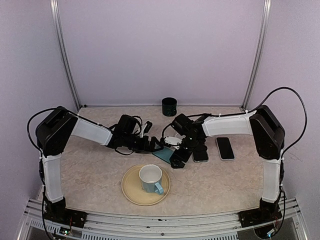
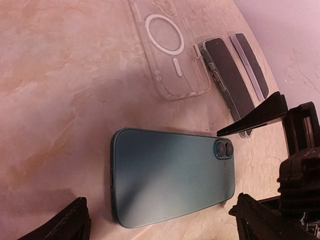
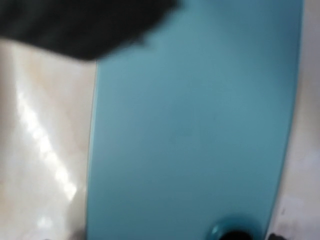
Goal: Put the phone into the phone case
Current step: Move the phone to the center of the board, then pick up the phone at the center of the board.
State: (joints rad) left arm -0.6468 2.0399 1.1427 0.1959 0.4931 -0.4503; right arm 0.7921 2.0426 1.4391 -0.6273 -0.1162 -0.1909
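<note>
teal glass-backed phone (image 2: 170, 175) laid face down, lower centre of left wrist frame, apart from clear plastic ring-marked case (image 2: 170, 50) at top centre. left gripper (image 2: 160, 214) spread wide astride phone, nothing held. right gripper (image 1: 178, 158) close by, open. risk: phone skidded if thin edge missed.

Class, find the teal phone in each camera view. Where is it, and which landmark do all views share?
Top external: teal phone near the picture's centre, small.
Left wrist: phone at lower centre, camera side up.
Right wrist: phone fills most of the frame, blurred.
Shared landmark: the beige marbled table.
</note>
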